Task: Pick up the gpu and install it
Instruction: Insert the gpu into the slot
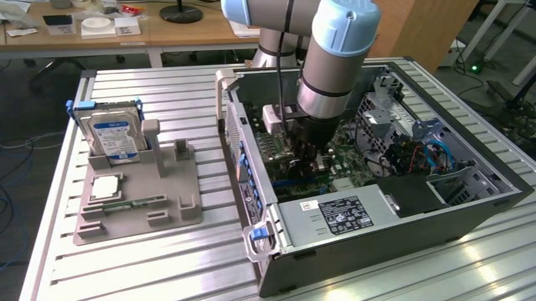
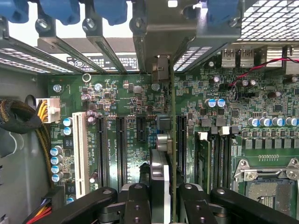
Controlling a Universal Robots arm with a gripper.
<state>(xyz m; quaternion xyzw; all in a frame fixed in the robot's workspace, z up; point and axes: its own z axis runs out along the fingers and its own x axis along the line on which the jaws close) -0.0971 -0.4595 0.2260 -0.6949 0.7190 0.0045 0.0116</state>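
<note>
My gripper (image 1: 307,162) reaches down inside the open computer case (image 1: 469,207), over the green motherboard (image 2: 117,93). It is shut on the gpu (image 2: 173,116), which the wrist view shows edge-on as a thin green card standing upright between the two black fingers (image 2: 135,200). The card's silver bracket end (image 2: 160,69) sits close to the rear slot openings of the case. The card runs in line with the black expansion slots (image 2: 120,140). Whether its edge sits in a slot I cannot tell. In the exterior view the arm hides most of the card.
A grey fixture (image 1: 138,213) on the exterior view's left holds a hard drive (image 1: 113,135), a processor chip (image 1: 105,187) and a memory strip (image 1: 134,204). Inside the case are the power supply (image 1: 335,216), cables (image 2: 18,116), a white slot (image 2: 79,149) and memory sticks (image 2: 202,149).
</note>
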